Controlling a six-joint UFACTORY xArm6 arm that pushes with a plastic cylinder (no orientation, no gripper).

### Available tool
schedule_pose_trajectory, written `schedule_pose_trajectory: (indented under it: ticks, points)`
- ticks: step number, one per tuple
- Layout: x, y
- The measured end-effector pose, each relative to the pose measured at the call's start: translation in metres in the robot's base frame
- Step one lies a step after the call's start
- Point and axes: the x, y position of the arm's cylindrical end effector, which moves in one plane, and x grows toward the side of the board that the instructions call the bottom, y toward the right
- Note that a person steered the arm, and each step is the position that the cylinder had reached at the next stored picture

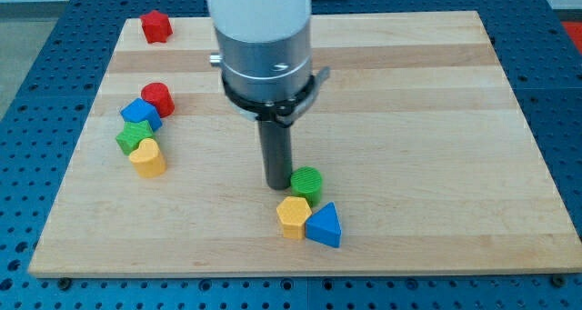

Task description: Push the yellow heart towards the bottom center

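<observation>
The yellow heart [147, 156] lies at the view's left, at the bottom of a cluster of blocks. My tip [276, 185] rests on the board near the bottom centre, well to the right of the heart. It stands just left of a green round block [306, 182], close to or touching it. Below the tip lie a yellow hexagon block [293, 216] and a blue triangle block [325, 225], side by side.
Above the heart sit a green block [134, 135], a blue block [140, 114] and a red round block [157, 98]. A red block [156, 25] lies at the top left. The wooden board [436, 119] sits on a blue perforated table.
</observation>
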Motion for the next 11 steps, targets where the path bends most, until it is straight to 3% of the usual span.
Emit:
schedule_pose_trajectory:
  ticks: [2, 3, 5, 6, 9, 11]
  points:
    - [0.005, 0.018]
    - [0.018, -0.040]
    - [0.037, -0.217]
    - [0.002, -0.236]
    - [-0.042, -0.200]
    - [-0.042, -0.141]
